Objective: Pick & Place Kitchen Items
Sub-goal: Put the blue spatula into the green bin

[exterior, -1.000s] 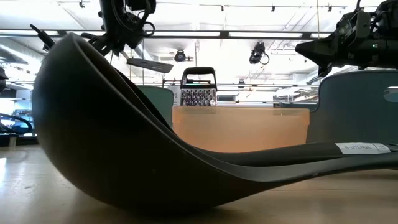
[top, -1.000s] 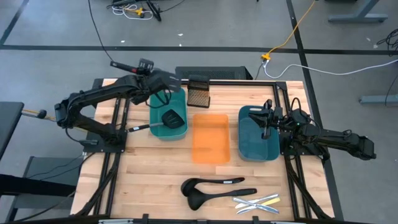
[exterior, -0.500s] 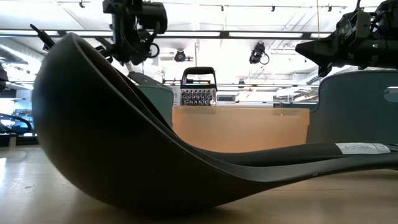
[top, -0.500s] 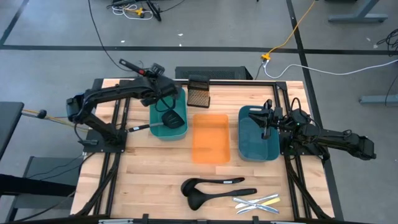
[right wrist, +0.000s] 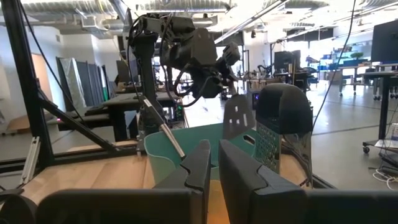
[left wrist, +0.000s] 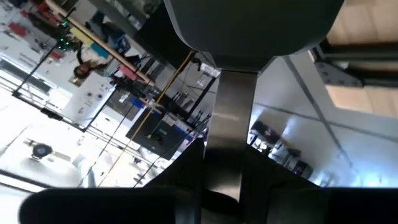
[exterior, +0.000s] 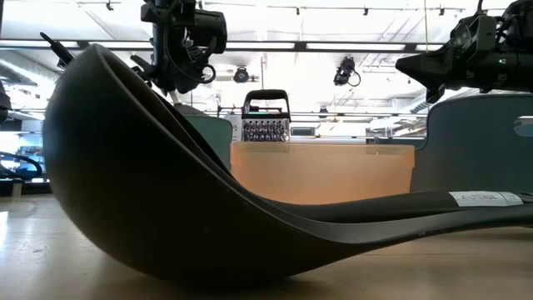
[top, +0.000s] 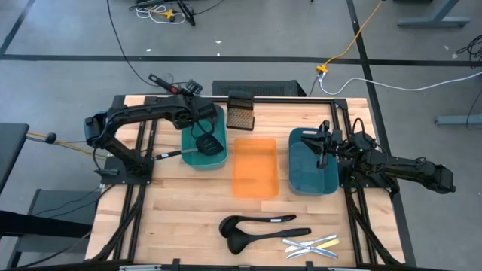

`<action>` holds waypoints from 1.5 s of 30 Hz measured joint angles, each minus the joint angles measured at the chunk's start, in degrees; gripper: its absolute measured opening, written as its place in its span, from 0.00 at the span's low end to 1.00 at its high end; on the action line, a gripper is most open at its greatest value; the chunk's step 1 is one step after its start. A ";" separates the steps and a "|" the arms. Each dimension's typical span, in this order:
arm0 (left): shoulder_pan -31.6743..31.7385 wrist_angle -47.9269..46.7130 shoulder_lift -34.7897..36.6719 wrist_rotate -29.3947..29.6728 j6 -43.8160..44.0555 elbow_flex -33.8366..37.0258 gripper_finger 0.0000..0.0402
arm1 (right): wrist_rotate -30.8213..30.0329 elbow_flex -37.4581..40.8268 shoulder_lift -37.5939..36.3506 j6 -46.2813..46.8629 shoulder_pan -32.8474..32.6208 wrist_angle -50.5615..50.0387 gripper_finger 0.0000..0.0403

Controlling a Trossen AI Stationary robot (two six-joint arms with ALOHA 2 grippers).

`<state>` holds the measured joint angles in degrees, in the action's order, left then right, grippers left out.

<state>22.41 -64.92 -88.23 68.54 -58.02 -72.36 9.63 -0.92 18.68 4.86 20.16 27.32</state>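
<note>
My left gripper [top: 202, 122] hangs over the teal tray [top: 190, 159], shut on a spatula. In the right wrist view this spatula's black head [right wrist: 238, 119] points down at the tray. A second spatula lies in the tray, its head [top: 210, 143] inside and its metal handle [top: 169, 154] resting over the left rim. My right gripper [top: 321, 147] is shut and empty above the blue tray [top: 301, 181]. Two black ladles [top: 260, 227] and a few cutlery pieces [top: 310, 245] lie on the table near the front edge. My left gripper pinches the spatula's handle [left wrist: 227, 140] between its two fingers, which lie across it and come from above. The spatula hangs below the gripper, head down over the teal tray. Whether the head touches the tray, I cannot tell.
An orange tray [top: 254, 184] lies between the teal and blue trays. A small dark mesh box [top: 240, 114] stands at the far edge behind it. One ladle's bowl [exterior: 125, 167] fills the low view's foreground. Bare wood shows at the near left.
My left gripper has moved a little toward the table's right and near edges over the teal tray and tipped its fingers downward. The held spatula has gone from lying level to hanging head down.
</note>
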 joint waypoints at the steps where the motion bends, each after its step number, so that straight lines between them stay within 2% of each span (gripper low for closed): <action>1: -0.19 -0.92 0.00 0.01 0.00 0.00 0.18 | 0.00 0.01 -0.02 0.00 0.00 -0.01 0.11; 11: -2.76 -3.75 -0.27 -0.42 1.52 -0.02 0.18 | 0.02 0.00 -0.01 -0.02 0.01 0.00 0.11; 29: -4.30 -4.04 -8.25 0.94 2.13 -0.02 0.18 | 0.37 0.01 -0.02 0.46 0.00 0.06 0.11; 45: -6.60 -3.72 -14.23 -0.67 2.66 -0.02 0.18 | 0.31 0.01 0.00 0.37 0.00 0.06 0.11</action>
<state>15.81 -68.64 -102.46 67.88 -55.36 -72.37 9.93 -0.91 18.67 5.23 20.16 27.38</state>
